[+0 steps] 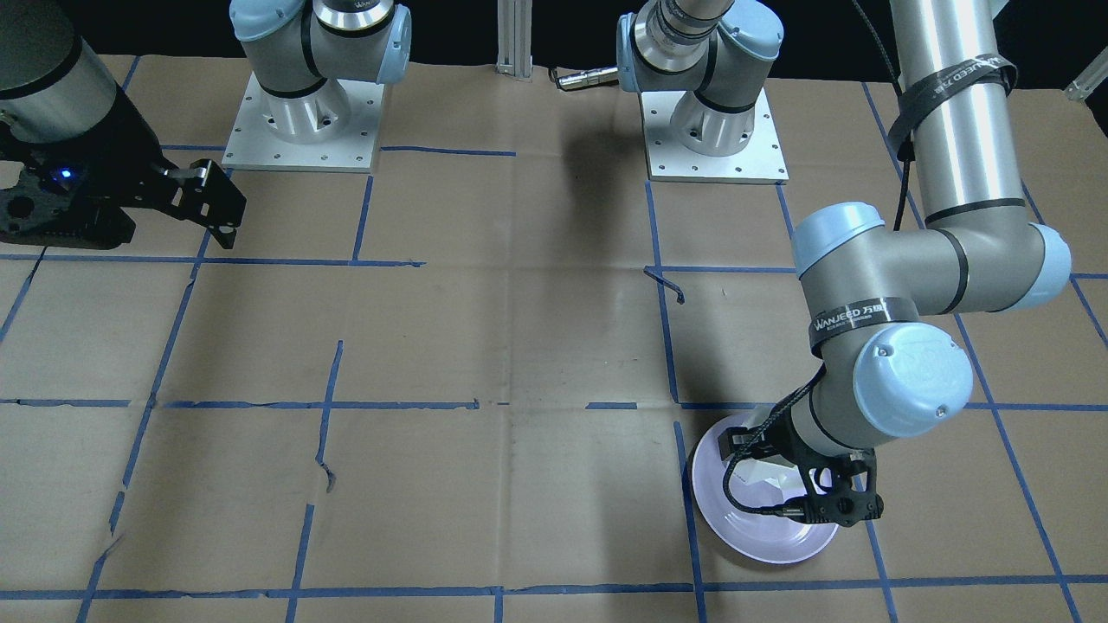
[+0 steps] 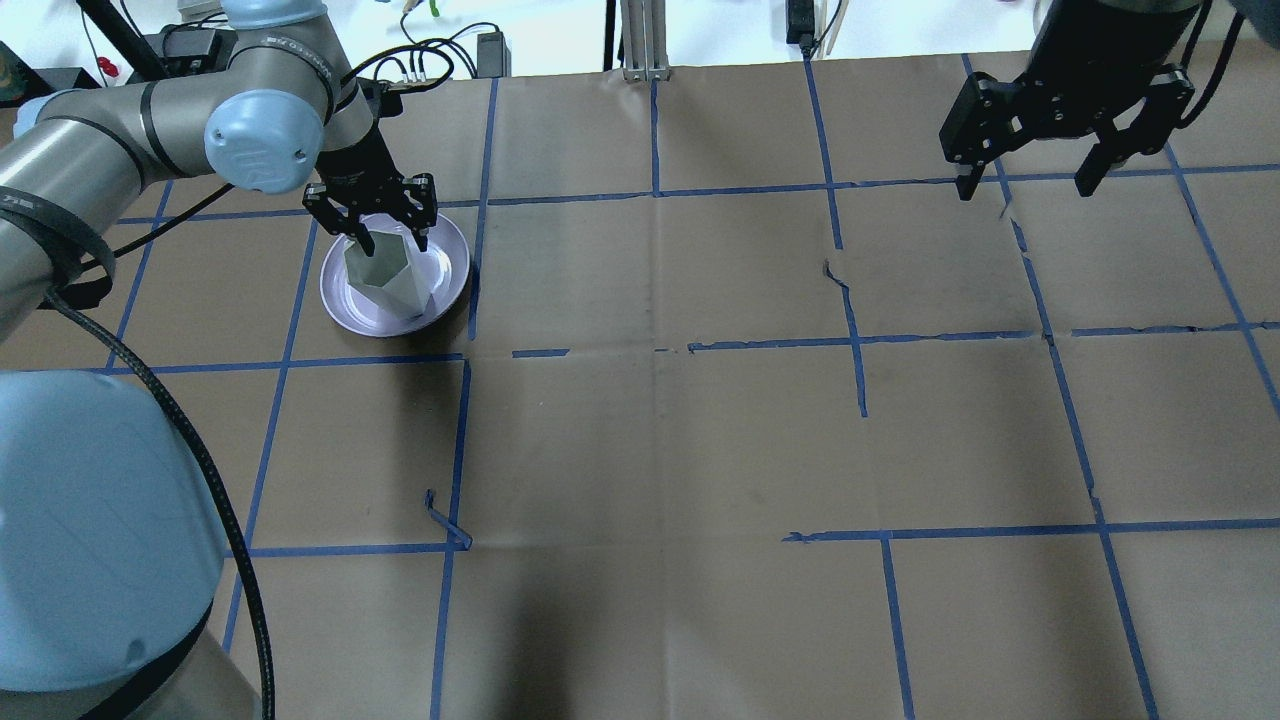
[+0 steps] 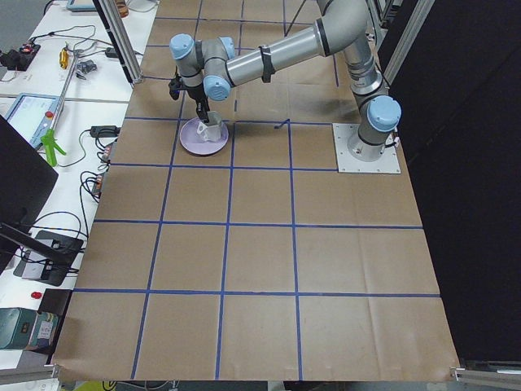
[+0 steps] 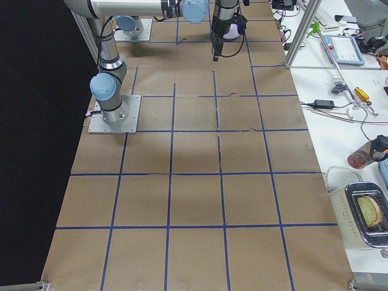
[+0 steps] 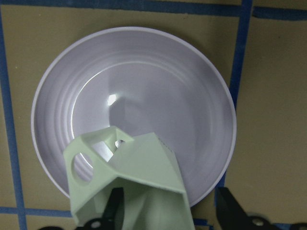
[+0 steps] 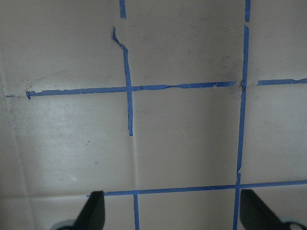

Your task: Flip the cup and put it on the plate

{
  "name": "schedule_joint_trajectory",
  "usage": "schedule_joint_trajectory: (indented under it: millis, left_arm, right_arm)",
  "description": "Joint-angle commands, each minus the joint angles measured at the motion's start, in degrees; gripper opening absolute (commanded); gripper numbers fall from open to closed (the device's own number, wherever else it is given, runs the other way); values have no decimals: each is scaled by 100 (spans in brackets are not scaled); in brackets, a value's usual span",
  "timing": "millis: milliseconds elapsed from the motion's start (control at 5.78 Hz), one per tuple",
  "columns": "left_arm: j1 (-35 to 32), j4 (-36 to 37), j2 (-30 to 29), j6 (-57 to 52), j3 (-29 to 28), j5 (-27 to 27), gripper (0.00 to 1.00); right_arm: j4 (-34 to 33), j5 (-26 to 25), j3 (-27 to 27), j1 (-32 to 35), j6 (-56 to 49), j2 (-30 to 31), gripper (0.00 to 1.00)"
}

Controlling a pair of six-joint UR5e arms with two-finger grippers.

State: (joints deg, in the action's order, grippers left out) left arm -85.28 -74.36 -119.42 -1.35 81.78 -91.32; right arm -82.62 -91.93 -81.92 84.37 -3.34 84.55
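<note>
The white faceted cup [image 2: 388, 276] stands mouth up on the lavender plate [image 2: 449, 268] at the table's far left. It also shows in the left wrist view [image 5: 144, 182], with its handle at the lower left, over the plate [image 5: 158, 91]. My left gripper [image 2: 394, 242] is right over the cup and open. One finger [image 5: 114, 205] is at the cup's mouth. The other finger [image 5: 229, 211] is clear of the cup's wall. My right gripper [image 2: 1023, 188] is open and empty, high above the table's far right.
Brown paper with a blue tape grid covers the table [image 2: 660, 440]. The two arm bases [image 1: 299, 121] [image 1: 714, 130] stand on the robot's side. An aluminium post [image 2: 640, 40] stands at the table's far edge. Torn tape ends [image 2: 445, 520] curl up.
</note>
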Motion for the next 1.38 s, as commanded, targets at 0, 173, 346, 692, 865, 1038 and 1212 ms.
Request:
schedule_joint_trajectory:
  millis: [0,173,346,692,865,1038,1212]
  left_arm:
    - [-233,-592,565,90,-48,36,100]
    - [-487,-1102,1039,465,-48,18,100]
    - [-786,-1638,1514,687,-48,18,100]
    - [-833,-2371,2402,698,100,36,100]
    - [-807,-2442,2493,672,101,36,100]
    - [-798,-2443,2494,663,110,44,100]
    - [-797,-2443,2485,663,110,45,100]
  right_arm:
    - [0,0,0,0,0,0,100]
    - [0,0,0,0,0,0,100]
    - [0,0,0,0,0,0,100]
    - [0,0,0,0,0,0,100]
    - [0,0,0,0,0,0,100]
    - [0,0,0,0,0,0,100]
    - [0,0,0,0,0,0,100]
